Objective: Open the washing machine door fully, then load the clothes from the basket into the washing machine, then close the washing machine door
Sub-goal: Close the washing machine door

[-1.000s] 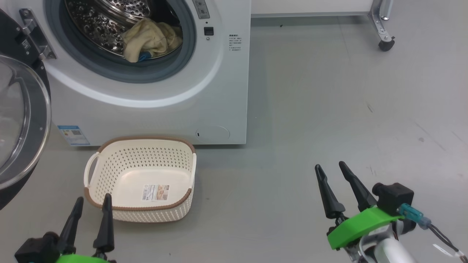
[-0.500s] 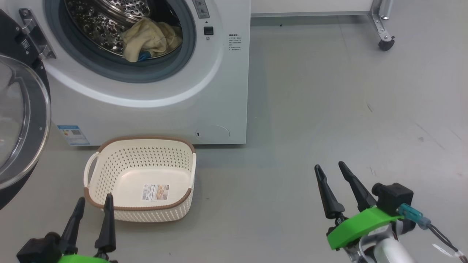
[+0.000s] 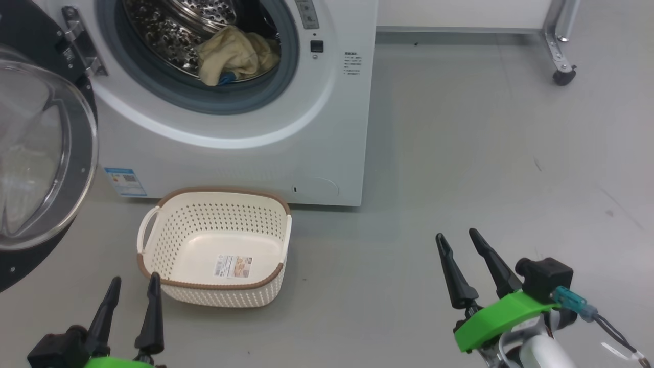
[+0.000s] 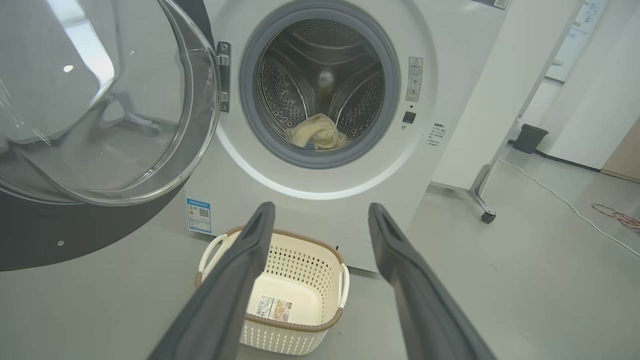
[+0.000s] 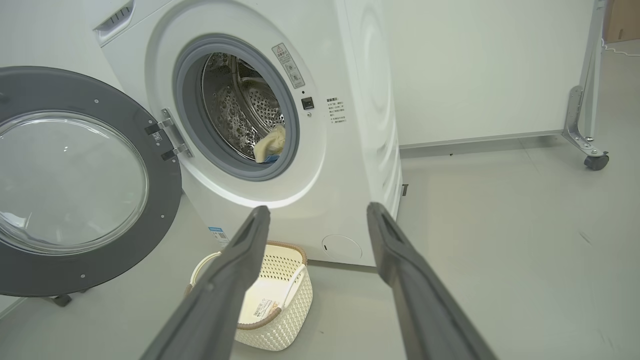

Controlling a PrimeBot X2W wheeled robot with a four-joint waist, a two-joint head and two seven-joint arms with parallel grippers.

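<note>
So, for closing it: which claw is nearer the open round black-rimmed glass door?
The left claw, low beside that door; the right claw is far across the grey floor.

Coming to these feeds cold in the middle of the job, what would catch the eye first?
The washing machine door stands wide open at the left, its clear bowl window looming beside the steel drum of the washing machine. Inside that drum lie the clothes, a cream-yellow heap, while the basket on the floor in front holds only a label sticker. The left tool and right tool hover open and empty at the bottom.
</note>
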